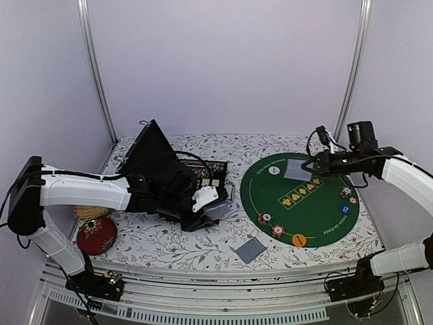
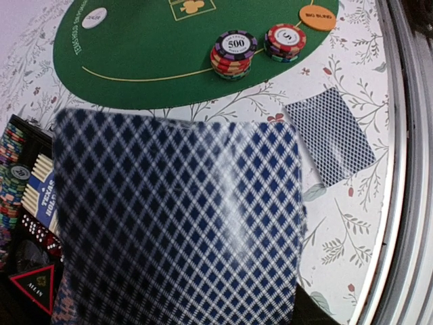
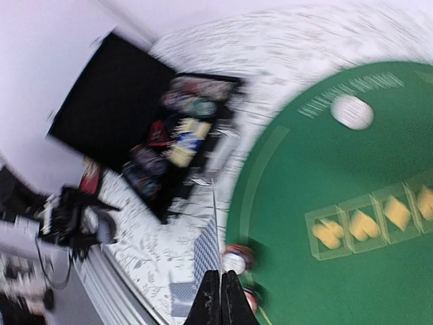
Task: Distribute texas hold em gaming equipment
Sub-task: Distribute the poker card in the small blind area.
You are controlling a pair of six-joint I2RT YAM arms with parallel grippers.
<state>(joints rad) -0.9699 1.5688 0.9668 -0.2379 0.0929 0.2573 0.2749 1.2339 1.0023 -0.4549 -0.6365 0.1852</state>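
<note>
Cards are thin, light and bendy, and their backs are slippery. A tool should pinch one by its edge, not too hard. Chips are small and hard. I think a stack could tip over, so it is best held by its striped sides.

The right tool [image 1: 316, 162] is clenched on the right card [image 1: 296, 169], held over the far edge of the green mat [image 1: 318, 217]. The left tool [image 1: 208, 203] is by the black case [image 1: 152, 156] on the left side of the desk [image 1: 169, 244]. It carries the left card [image 2: 176, 223], maybe with more cards behind it. I cannot see its fingers.

A loose card [image 1: 250, 250] lies by the desk's near edge, just off the mat. Two chip stacks [image 1: 265, 218] and an orange disc [image 1: 298, 239] sit along the mat's near edge. A white disc [image 1: 274, 170] sits at its far edge, and a blue disc [image 1: 345, 209] sits on its right side.

The top view shows both arms and the whole desk, but the card backs look plain grey. The left wrist view shows their diamond pattern, the numbers on the chips, and rows of chips in the case. The right wrist view is blurry. It shows the fingers [image 3: 211, 301] pressed together, with the right card seen almost edge-on as a thin line.
</note>
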